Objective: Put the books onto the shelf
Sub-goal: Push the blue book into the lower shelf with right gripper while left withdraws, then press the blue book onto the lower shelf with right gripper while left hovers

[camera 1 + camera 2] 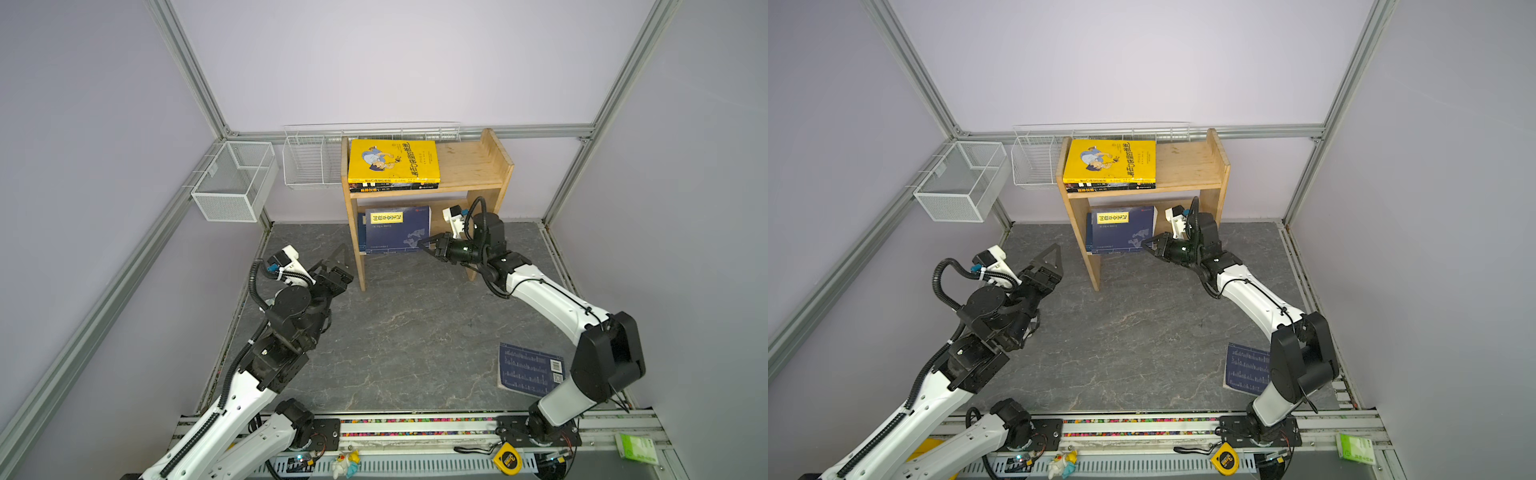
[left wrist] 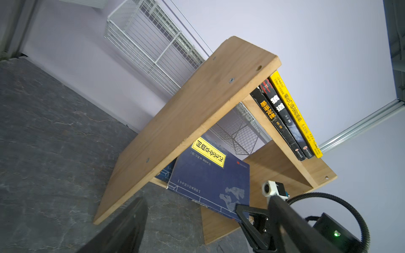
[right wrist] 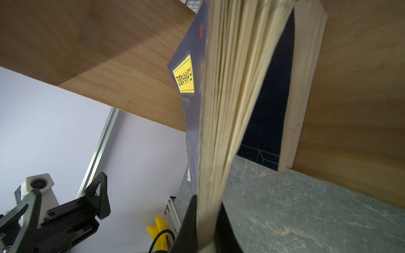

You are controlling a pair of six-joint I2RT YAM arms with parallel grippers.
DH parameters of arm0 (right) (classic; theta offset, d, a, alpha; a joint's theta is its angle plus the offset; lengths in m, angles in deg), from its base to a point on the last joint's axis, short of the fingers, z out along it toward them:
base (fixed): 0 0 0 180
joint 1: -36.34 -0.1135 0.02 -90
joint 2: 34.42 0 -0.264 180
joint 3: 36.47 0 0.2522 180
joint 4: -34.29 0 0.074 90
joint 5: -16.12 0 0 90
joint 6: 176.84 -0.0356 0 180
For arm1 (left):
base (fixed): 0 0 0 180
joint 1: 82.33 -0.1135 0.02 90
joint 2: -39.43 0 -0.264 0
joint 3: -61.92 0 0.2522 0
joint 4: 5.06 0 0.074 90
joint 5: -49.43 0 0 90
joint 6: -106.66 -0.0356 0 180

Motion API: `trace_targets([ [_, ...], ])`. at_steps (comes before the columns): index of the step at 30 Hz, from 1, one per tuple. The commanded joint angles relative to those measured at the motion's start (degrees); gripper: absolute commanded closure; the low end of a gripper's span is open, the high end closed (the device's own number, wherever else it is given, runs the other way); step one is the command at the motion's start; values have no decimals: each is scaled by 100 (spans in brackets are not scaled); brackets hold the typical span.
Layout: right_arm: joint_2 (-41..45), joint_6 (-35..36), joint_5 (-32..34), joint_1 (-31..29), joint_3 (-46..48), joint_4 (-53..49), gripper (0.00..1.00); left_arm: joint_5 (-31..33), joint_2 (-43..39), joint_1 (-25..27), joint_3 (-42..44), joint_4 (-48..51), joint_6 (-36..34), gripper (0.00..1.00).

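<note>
— Which claw has the work?

— My right gripper. Its jaws are pinched tight on the page edge of a navy book with a yellow label. The grip is at the front corner nearest my wrist, in the lower tier of the shelf. The right wrist view shows the pages fanning out just past my fingertips, so I hold a corner only.

— Why there?

— I judge it's the one edge I can reach from the open front, since the page side faces my arm. A second navy book lies beneath, and a dark gap shows between them on my side. So this one sits raised over it rather than flat.

— The other claw?

— My left gripper stands wide apart with nothing in it. It sits just outside the shelf's left side panel, near that panel's front edge. I'd say that keeps it out of the way.

— What's shelved?

— A yellow book lies flat on two black books at the left end of the upper tier. The right end is bare wood.

— What remains?

— One loose navy book lies back cover up near the front right corner of the tabletop. It is beside my right arm's base and well apart from both claws.
</note>
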Motion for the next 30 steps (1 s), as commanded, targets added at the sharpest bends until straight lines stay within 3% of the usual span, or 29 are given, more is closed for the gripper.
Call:
trace_targets([
  [1,-189,139,-66,13,-270,-99,92,396,-225,-29,145,522,-199,13],
  [9,-493,-211,-166,12,-640,433,92,514,-396,-38,399,634,-66,13],
  [30,-839,263,-648,57,-1376,-554,91,488,-212,-38,485,542,-37,11],
])
